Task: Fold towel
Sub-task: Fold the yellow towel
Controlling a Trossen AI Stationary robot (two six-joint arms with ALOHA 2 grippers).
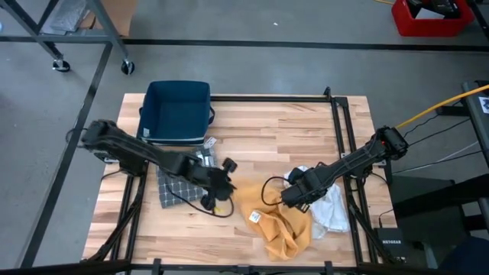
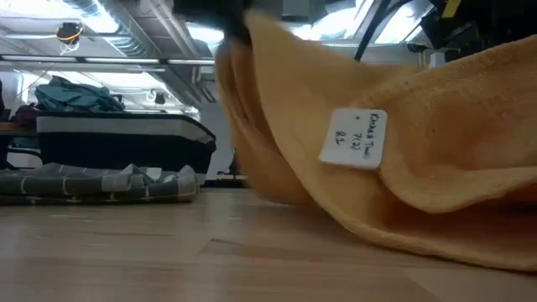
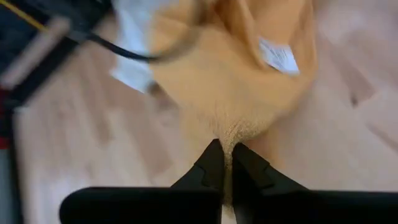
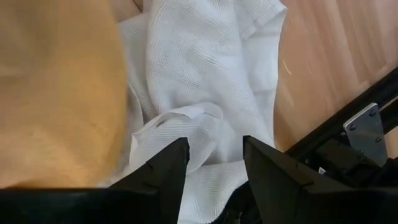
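An orange towel with a white tag lies crumpled on the wooden table at the near right. My left gripper is shut on its left edge. A white towel lies bunched against the orange one's right side. My right gripper stands open above the white towel, with a raised fold between its fingers. I cannot tell whether the fingers touch the fold. My left gripper pinches a bunched bit of the orange towel's left edge between its two fingers. It comes from the table's left, slanting down. That edge is lifted off the table and drawn up toward the fingers, while the rest of the towel lies on the wood.
A grey checked cloth lies folded at the left, under my left arm. A dark blue bin stands behind it at the far left. A black frame rail runs along the table's right side. Bare wood lies in the middle.
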